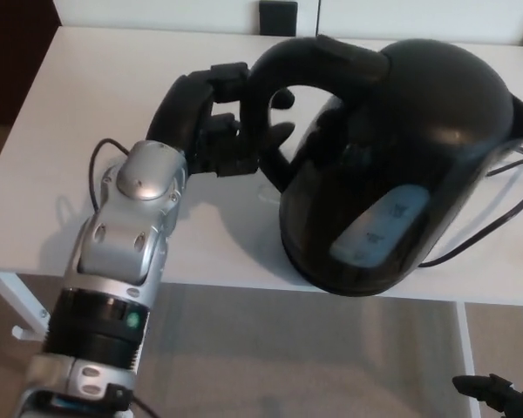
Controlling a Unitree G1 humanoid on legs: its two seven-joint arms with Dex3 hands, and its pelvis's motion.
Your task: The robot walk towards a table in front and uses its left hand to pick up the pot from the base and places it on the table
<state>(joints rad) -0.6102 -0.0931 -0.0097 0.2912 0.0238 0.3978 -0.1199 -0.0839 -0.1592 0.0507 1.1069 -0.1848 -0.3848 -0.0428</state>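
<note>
While the black pot (410, 165) fills the right centre of the frame, tilted with its spout toward the upper right, its looped handle (305, 57) is gripped by the robot's left hand (213, 122), which reaches in from the lower left. The black fingers (279, 132) are seen wrapped through the loop, clamped on the handle. No base is seen, so it cannot be told whether the pot is clear of it. A white table (87, 131) lies beneath, and a dark cord (497, 218) trails at the right. A sliver of the right hand (497, 394) is shown at the lower right, and its state cannot be told. For a good placement, the pot should probably be levelled first, lowered onto bare table away from the near edge and the cord, and released only once it sits flat
</note>
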